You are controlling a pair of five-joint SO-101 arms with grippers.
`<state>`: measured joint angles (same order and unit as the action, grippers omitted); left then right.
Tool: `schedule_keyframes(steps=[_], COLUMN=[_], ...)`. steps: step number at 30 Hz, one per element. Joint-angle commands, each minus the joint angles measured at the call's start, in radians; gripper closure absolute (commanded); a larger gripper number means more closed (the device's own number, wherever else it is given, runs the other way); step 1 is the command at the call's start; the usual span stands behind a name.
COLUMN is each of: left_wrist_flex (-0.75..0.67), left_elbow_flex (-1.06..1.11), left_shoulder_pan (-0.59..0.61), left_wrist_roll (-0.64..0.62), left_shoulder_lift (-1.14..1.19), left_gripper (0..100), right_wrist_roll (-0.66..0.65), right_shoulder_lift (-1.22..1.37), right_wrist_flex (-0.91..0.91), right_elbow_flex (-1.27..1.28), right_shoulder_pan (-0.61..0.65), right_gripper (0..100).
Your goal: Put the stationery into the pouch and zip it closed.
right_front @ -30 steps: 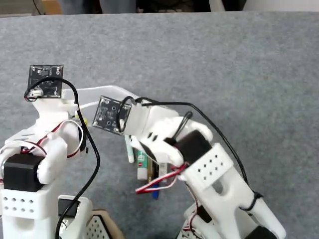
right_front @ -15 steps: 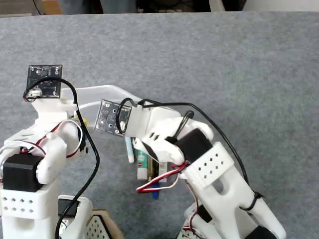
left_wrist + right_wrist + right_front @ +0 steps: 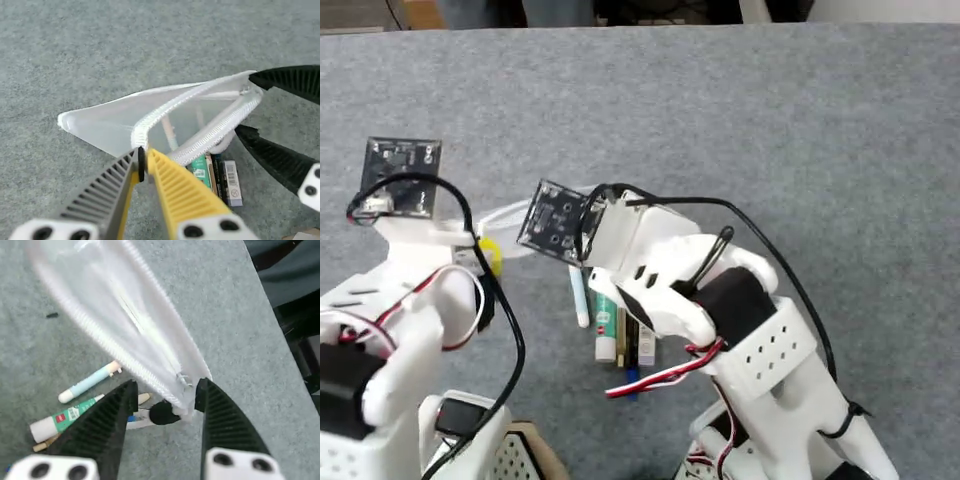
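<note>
Clear pouch [image 3: 110,122] open — stationery [image 3: 616,325] outside.
Its white zipper [image 3: 210,135] gapes; a pale blue pen [image 3: 90,381], green-labelled tube [image 3: 62,419] and eraser [image 3: 231,176] lie bunched flat just on its near side.

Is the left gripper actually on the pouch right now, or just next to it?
Touching. The left wrist view shows the left gripper pinched shut on the zipper end of the pouch.

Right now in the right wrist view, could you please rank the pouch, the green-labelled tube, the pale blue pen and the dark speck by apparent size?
1. pouch, though it is nearest the camera.
2. green-labelled tube and pale blue pen: too alike to rank, the tube partly hidden.
3. dark speck.
</note>
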<state>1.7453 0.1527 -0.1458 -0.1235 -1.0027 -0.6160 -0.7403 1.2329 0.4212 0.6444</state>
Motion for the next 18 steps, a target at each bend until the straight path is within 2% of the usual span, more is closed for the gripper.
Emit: schedule_keyframes(steps=[1,7,13,18], left_wrist_flex=[0.014,0.014,0.014,0.011], left_elbow_flex=[-0.035,0.019,0.027,0.005], left_shoulder_pan=[-0.025,-0.022,-0.021,-0.021], left_wrist_roll=[-0.011,-0.031,-0.031,-0.031], left_shoulder_lift=[0.008,0.006,0.005,0.006], left_gripper=[97,97,97,97], right_wrist_roll=[0.075,0.08,-0.02,-0.018], right_shoulder_lift=[-0.027,-0.03,-0.03,-0.071], right_wrist_flex=[0.041,0.207,0.186,0.236], right_elbow_flex=[-0.088,-0.183,-0.102,-0.033], right_shoulder_pan=[-0.008,0.041,0.081,0.121], right_gripper=[79.4,79.3,79.5,79.6])
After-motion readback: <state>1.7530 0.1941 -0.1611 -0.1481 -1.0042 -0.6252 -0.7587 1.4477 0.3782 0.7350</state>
